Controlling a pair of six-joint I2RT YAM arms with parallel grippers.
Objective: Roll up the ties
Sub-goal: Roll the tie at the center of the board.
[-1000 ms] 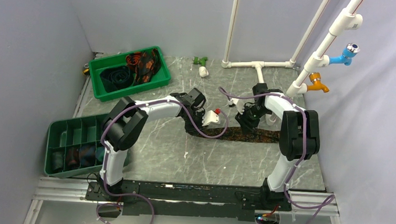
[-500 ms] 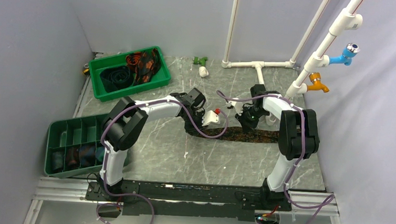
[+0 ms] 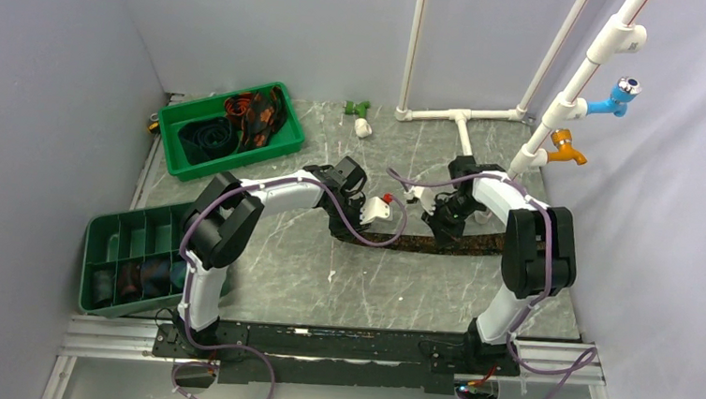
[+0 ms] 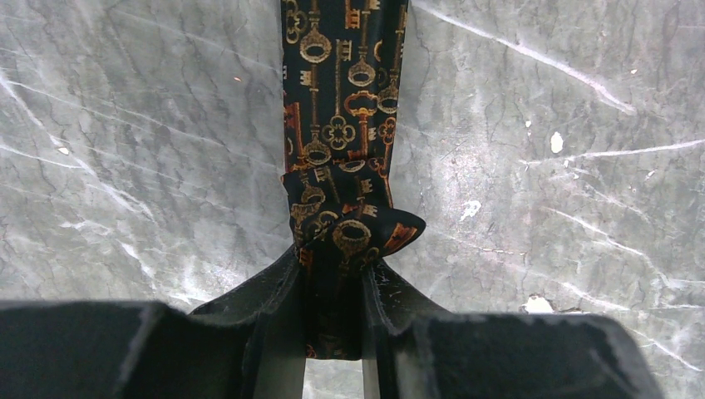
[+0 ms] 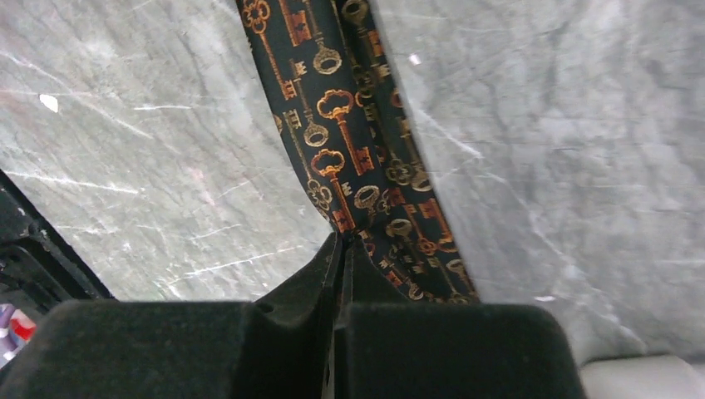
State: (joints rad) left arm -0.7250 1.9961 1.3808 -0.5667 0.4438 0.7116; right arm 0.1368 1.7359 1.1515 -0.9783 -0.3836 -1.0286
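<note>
Green plastic walls hide much of what sits in the divided tray at far left. Only dark rolled ties show in its near compartments, their prints too small to read. Behind it, an open tray holds a loose heap of ties, tangled so that no single one can be traced.

On the marble-look table, the left arm folds up from its base and reaches right and back, its wrist bent down. The left gripper clamps the folded, bunched end of the key-print tie, and the part of the cloth between the fingers is lost in shadow. Gold and orange keys on black are the only markings. This tie lies flat across mid-table between the two grippers, and it is cut off at the top edge of both wrist views.

The right arm stands tall, with its elbow at the right and its forearm curling back and left. The right gripper points down with its fingers pressed together, pinching the tie's edge at their tips.
</note>
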